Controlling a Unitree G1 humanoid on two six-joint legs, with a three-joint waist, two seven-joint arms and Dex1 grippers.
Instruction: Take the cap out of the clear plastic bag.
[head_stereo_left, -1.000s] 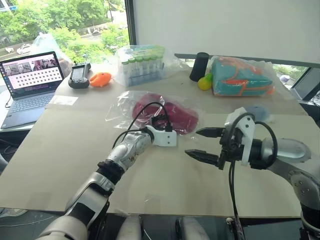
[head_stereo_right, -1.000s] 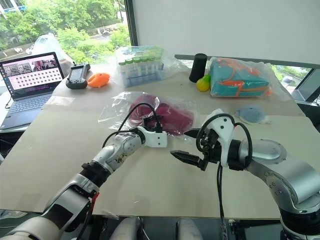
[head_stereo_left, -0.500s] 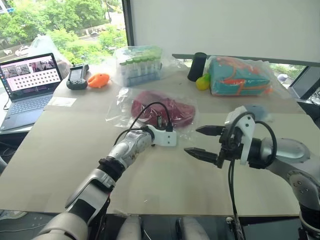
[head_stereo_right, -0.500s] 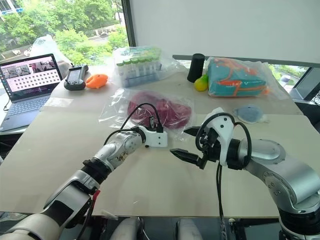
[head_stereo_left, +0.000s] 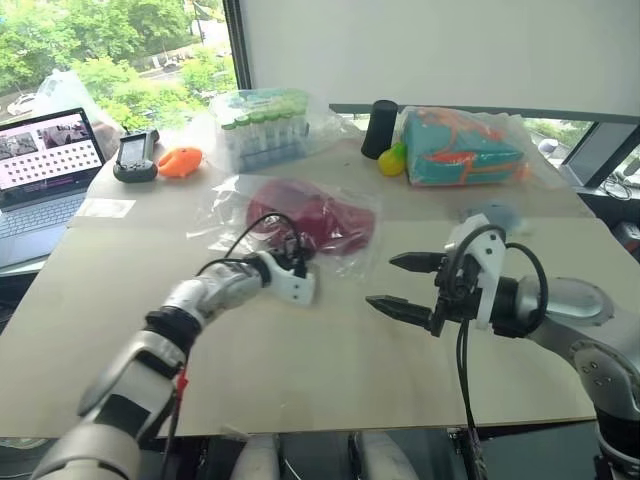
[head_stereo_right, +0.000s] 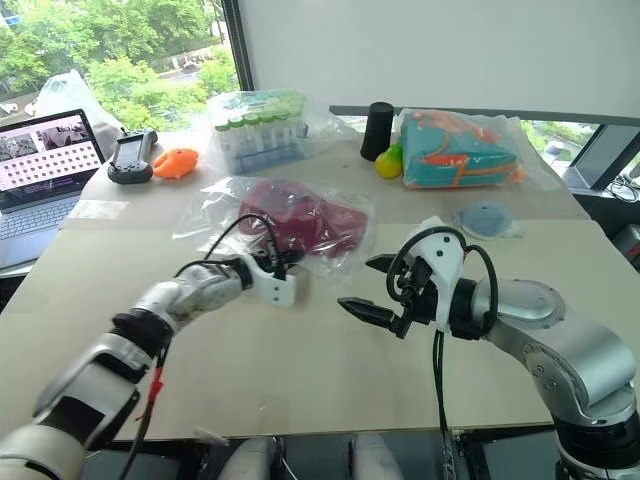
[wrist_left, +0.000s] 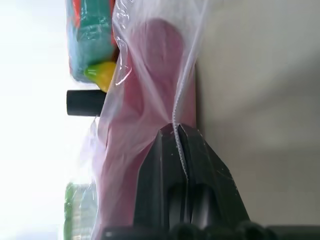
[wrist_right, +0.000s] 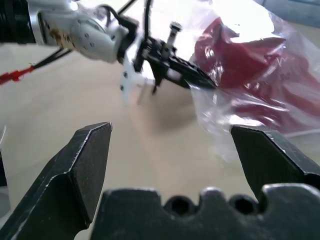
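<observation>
The cap (head_stereo_left: 312, 218) is lying inside the clear plastic bag (head_stereo_left: 352, 240) on the worktop (head_stereo_left: 330, 370). It is dark red fabric, slumping flat and crumpled, its shape blurred by the film over it. The bag is a large crinkly transparent one, wider than the cap, sprawling loosely with wrinkles catching the light. Its near edge is being pinched between the closed fingers of the left hand (wrist_right: 202, 82), and the film is stretching taut from there toward the cap.
</observation>
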